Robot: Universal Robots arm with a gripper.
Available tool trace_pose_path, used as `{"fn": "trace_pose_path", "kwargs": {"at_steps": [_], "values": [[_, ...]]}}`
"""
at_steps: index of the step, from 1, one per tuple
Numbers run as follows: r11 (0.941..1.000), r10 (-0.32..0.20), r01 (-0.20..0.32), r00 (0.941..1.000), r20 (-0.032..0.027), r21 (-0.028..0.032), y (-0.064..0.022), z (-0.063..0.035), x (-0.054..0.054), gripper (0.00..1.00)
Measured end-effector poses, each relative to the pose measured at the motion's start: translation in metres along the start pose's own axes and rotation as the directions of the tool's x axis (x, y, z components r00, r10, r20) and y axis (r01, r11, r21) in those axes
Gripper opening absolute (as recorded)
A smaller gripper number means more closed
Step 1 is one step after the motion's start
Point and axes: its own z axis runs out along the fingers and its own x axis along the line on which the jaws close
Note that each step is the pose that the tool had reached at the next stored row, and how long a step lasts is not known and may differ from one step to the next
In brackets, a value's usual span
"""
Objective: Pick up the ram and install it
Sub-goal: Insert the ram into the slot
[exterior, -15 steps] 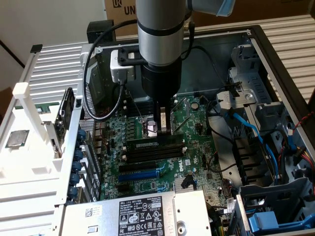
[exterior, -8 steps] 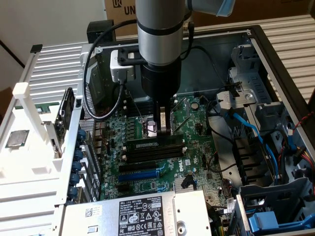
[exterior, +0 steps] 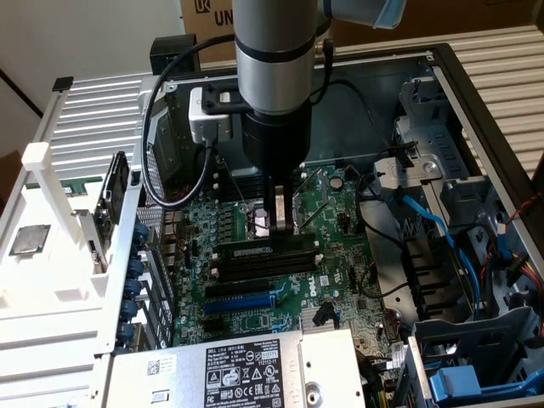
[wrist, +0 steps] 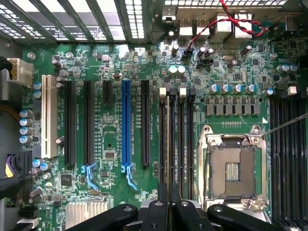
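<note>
The gripper point(exterior: 280, 236) hangs straight down from the big grey arm point(exterior: 272, 51) into an open computer case point(exterior: 484, 93). Its two thin black fingers point(wrist: 162, 202) are pinched close together on the top edge of the ram point(exterior: 253, 252) — they are holding it. The ram stands on its long edge in the row of long black slots point(exterior: 263, 272) on the green board point(exterior: 331, 212), just beside the shiny square socket point(exterior: 259, 223). Its pale label faces sideways. I cannot tell if it is pushed all the way down, or which slot it is in. In the wrist view the fingers sit right over those slots, and the small white clips point(wrist: 172, 90) show at the slots' far ends. The blue slot point(exterior: 246, 302) lies apart from the ram — nearer the silver box with the sticker point(exterior: 246, 365).
</note>
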Motion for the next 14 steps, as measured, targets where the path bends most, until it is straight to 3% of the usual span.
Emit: {"fn": "trace_pose_path", "kwargs": {"at_steps": [14], "values": [[1.0000,-0.010,0.010,1.0000,-0.0008,-0.0001,0.0008,0.0045,0.0006,0.12]]}}
